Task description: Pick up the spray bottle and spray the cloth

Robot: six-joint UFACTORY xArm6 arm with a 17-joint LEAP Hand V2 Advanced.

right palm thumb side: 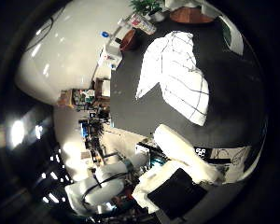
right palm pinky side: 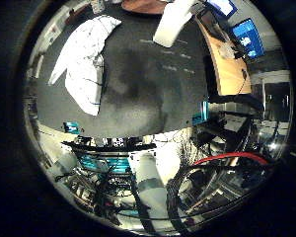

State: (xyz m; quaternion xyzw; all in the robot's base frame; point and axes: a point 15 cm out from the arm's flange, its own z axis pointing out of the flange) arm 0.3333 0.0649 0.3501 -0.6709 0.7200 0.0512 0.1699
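— White checked cloth (right palm pinky side: 84, 66), crumpled, lies on the dark grey table (right palm pinky side: 148, 94) in my little-finger view; a white bottle-like shape (right palm pinky side: 172, 22) stands at the far edge.
— And thumb side?
— Same cloth, well apart from my hand (right palm thumb side: 186, 154). My white padded fingers (right palm thumb side: 177, 144) look relaxed, holding nothing.

A dark table (right palm pinky side: 153, 94), a wooden desk (right palm pinky side: 230, 69), perhaps a potted plant (right palm thumb side: 147, 6).
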